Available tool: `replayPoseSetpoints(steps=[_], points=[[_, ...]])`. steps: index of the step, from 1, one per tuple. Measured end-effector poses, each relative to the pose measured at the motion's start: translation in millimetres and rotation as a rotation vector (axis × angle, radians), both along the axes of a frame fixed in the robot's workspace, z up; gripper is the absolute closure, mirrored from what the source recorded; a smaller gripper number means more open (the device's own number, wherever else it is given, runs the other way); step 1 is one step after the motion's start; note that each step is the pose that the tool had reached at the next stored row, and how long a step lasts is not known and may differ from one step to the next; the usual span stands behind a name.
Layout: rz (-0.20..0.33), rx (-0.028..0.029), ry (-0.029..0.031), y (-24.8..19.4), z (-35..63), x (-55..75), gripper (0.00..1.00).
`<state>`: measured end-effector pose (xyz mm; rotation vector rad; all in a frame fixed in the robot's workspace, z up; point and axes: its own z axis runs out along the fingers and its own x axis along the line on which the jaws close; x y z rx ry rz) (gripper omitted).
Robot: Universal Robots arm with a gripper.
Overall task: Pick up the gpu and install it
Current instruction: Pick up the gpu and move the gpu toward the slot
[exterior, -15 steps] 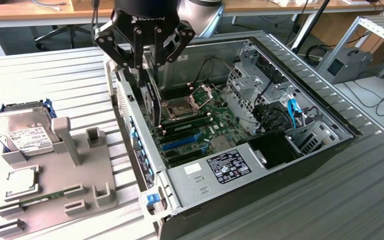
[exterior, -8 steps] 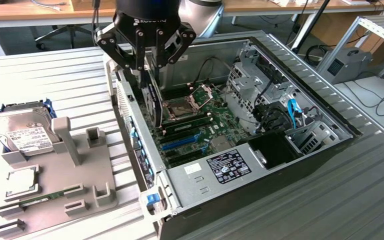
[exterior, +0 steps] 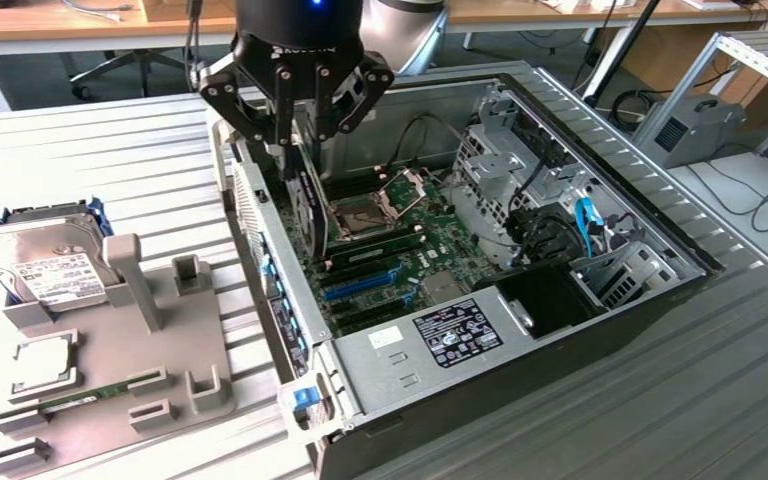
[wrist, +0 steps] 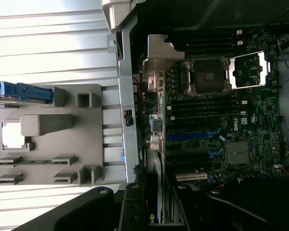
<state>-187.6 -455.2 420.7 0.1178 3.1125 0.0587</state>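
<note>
Wrist (exterior: pixel 297 20) vertical, jaws down, clamped partway closed.

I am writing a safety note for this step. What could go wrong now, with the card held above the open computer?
The end effector holds the gpu on edge, close to the case's side wall; its edge might catch there. The card also hangs beside the open CPU socket, not over the blue slots; a misaligned descent could damage the socket.

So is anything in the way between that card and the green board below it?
Nothing visible. The gripper holds the gpu on edge inside the open case, close above the motherboard; its lower edge is hard to make out.
</note>
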Motion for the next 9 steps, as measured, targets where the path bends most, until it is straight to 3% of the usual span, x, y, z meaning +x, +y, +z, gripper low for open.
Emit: replayPoseSetpoints(steps=[9], points=[[0.000,0.0000,0.0000,0.4,-4.7,1.7,0.74]])
